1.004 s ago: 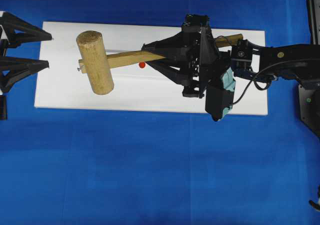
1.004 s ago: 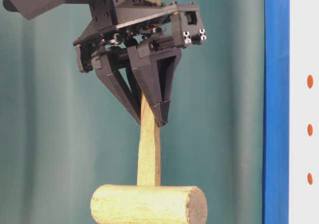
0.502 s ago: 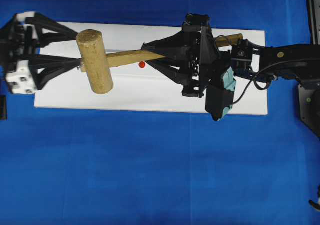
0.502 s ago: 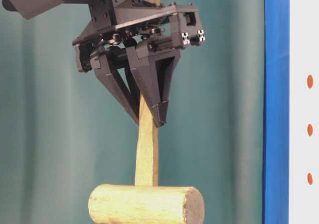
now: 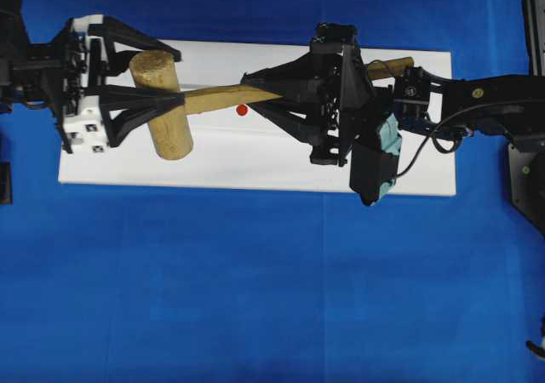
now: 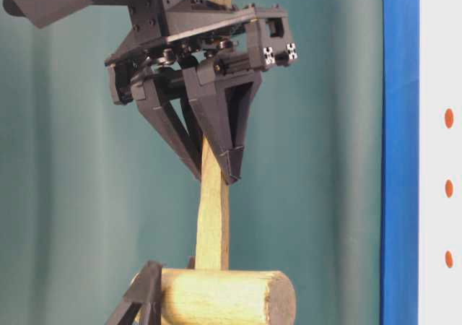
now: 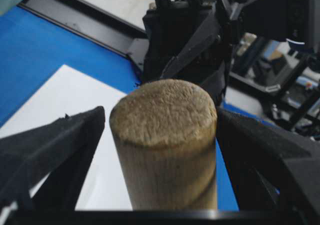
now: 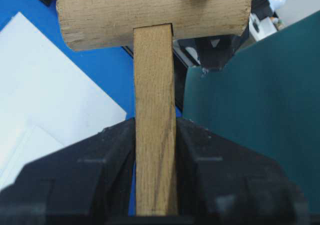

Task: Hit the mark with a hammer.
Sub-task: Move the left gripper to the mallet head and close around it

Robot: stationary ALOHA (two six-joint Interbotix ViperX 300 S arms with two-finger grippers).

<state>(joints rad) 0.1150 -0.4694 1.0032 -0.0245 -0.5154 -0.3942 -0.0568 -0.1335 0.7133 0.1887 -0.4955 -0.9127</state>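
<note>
The right gripper [image 5: 255, 94] is clamped on the handle of the hammer [image 5: 162, 104], whose long axis runs leftward over the board [image 5: 255, 166]. Its head sits between the left gripper's [image 5: 162, 77] wide-spread fingers [image 7: 55, 145], untouched. The red mark [image 5: 242, 110] lies just beside the handle, nearer the right arm.

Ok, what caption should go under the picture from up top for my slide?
Right tool grips the light-wood mallet by its flat handle while the open left tool straddles its thick head over the white board.
</note>
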